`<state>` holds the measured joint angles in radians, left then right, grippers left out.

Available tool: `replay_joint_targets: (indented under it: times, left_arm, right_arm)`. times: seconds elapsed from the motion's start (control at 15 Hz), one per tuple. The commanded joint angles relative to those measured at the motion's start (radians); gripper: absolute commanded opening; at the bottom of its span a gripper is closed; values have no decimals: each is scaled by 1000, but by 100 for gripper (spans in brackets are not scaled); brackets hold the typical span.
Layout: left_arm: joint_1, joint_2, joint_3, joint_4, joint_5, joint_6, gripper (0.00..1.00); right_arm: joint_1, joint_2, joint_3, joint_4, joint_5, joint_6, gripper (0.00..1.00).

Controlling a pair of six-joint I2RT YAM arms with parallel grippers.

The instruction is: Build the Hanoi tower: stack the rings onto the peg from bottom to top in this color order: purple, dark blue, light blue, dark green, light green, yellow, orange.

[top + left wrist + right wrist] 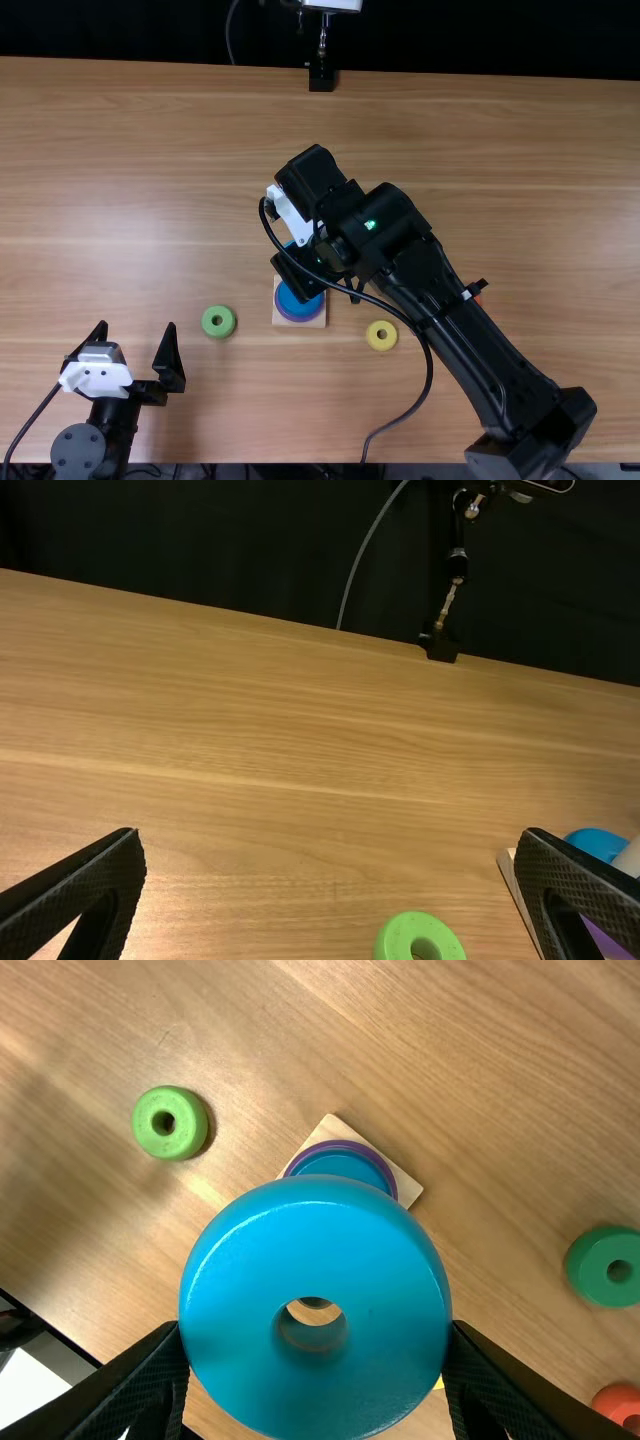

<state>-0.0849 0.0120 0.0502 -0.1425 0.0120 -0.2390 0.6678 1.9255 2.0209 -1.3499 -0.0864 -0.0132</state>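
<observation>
Purple ring [325,1147] flat on square wooden base [405,1186], dark blue ring [345,1166] atop it. Light blue ring [315,1390] glossy, held aloft. Light green ring [147,1138], dark green ring [592,1282], yellow ring [372,337], orange ring [612,1402] loose, flat.

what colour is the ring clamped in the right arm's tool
Light blue; the ring shows best in the right wrist view.

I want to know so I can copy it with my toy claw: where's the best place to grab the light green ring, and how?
Probably by its round outer wall, coming straight down, one finger on each side. The light green ring lies flat with its hole facing up, and it sits apart from the base, so fingers should fit around it.
</observation>
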Motion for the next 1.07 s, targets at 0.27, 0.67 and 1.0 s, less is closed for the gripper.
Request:
replay_joint_targets:
  times: [0.27, 0.67, 1.0]
  left_arm:
    - [4, -12, -50, -14, 19, 7, 100]
    - [4, -12, -50, -14, 19, 7, 100]
    - [4, -12, -50, -14, 19, 7, 100]
  right_arm:
    - [9, 41, -4, -2, -7, 2, 0]
    - [9, 58, -4, 1, 2, 0, 100]
    - [6, 55, 110, 11, 4, 8, 100]
